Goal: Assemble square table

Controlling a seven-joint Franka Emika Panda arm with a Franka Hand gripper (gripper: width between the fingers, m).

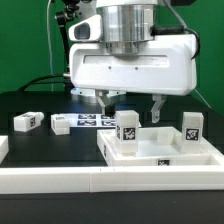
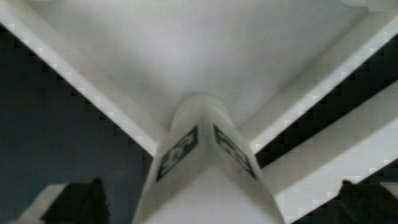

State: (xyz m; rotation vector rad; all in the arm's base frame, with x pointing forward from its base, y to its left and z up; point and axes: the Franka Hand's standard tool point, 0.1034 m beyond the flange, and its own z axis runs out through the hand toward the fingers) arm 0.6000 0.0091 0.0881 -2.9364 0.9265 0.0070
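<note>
The white square tabletop (image 1: 150, 152) lies rim up at the exterior view's right. It fills most of the wrist view (image 2: 214, 50). One tagged white leg (image 1: 126, 127) stands upright in it, seen from above in the wrist view (image 2: 196, 150). A second leg (image 1: 192, 126) stands at its right corner. Two more legs (image 1: 27, 121) (image 1: 60, 122) lie on the black table to the left. My gripper (image 1: 131, 108) (image 2: 214, 205) is open. Its fingers (image 1: 157, 108) straddle the top of the first leg without touching it.
The marker board (image 1: 90, 120) lies flat behind the tabletop, between the loose legs and the gripper. A long white border rail (image 1: 90, 185) runs along the front, and a piece of rail (image 1: 3, 148) shows at the left edge.
</note>
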